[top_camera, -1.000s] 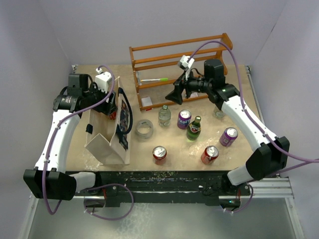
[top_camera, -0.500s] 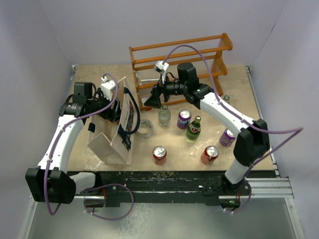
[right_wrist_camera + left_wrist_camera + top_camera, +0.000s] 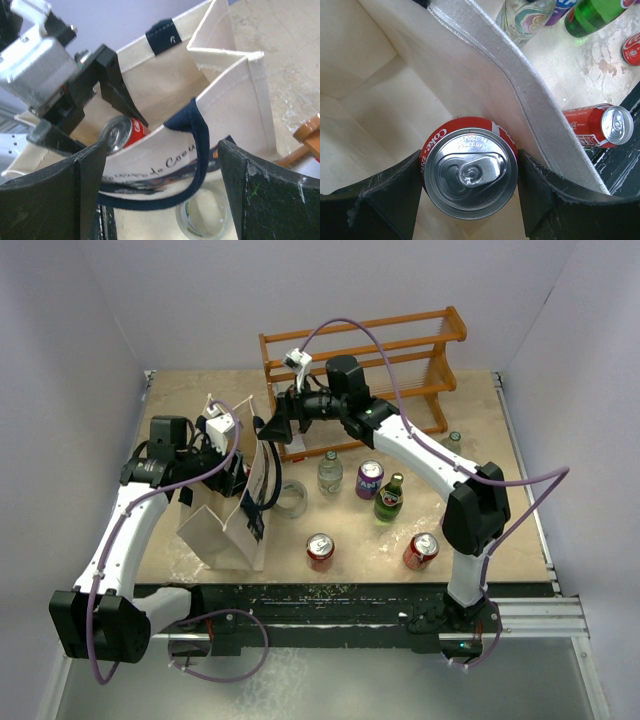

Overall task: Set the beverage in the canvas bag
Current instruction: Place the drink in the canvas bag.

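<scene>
Can (image 3: pixel 469 172) clamped in left gripper (image 3: pixel 470 162), down inside bag (image 3: pixel 510 85) ready for drop; right gripper (image 3: pixel 160 150) spread wide, strap (image 3: pixel 197 135) just ahead, probably to keep mouth open.

The red can (image 3: pixel 470 170) in the canvas bag (image 3: pixel 510 85) has "Coke" in white script on its side, just under the rim. Its lid carries small embossed lettering, too faint to read. On the bag's outer face runs dark script, of which I can make out "de Coeu". The other red can (image 3: pixel 592 127) outside the bag has white print too small to read.
</scene>
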Available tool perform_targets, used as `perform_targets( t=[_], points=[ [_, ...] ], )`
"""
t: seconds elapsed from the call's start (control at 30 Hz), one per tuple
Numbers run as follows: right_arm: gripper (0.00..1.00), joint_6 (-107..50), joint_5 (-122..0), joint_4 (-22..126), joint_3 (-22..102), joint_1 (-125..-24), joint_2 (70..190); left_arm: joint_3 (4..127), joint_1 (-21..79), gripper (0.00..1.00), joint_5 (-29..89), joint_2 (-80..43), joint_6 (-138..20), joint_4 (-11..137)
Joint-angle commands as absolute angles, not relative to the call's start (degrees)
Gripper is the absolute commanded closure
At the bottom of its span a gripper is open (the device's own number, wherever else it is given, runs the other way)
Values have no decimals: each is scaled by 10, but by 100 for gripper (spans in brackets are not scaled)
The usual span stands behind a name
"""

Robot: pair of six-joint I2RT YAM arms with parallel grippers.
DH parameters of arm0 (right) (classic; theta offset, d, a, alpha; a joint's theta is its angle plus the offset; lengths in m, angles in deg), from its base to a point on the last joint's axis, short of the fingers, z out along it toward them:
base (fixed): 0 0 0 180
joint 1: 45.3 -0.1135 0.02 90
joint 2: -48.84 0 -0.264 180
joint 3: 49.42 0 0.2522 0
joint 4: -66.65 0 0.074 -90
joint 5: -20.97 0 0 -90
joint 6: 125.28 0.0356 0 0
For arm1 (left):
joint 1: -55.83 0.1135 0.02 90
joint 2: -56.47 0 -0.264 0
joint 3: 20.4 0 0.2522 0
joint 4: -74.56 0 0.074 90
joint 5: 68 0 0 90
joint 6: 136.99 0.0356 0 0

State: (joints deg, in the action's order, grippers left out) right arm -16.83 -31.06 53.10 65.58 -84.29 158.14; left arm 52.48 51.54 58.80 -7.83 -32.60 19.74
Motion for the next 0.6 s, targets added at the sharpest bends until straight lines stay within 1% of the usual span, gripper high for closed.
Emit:
perform_targets(
  t=[0.0,0.1,0.2,0.27,0.43,0.5,0.57],
  points=[
    [12,-148,-370,508,716,-861,1602,531,512,100,604,-50,-316,260],
    [18,-156,-412,475,745,-874,1620,529,512,100,597,-45,-316,262],
    [27,-155,-451,457,756,-879,1629,524,513,100,582,-38,-318,266],
    [36,-154,-466,449,755,-879,1630,518,513,100,568,-29,-321,272],
    [67,-157,-453,449,741,-879,1621,508,513,100,517,-16,-326,302],
    [76,-161,-444,451,734,-879,1613,509,513,100,505,-20,-325,311],
    [83,-170,-439,455,722,-879,1604,516,513,100,507,-32,-316,317]
  ],
)
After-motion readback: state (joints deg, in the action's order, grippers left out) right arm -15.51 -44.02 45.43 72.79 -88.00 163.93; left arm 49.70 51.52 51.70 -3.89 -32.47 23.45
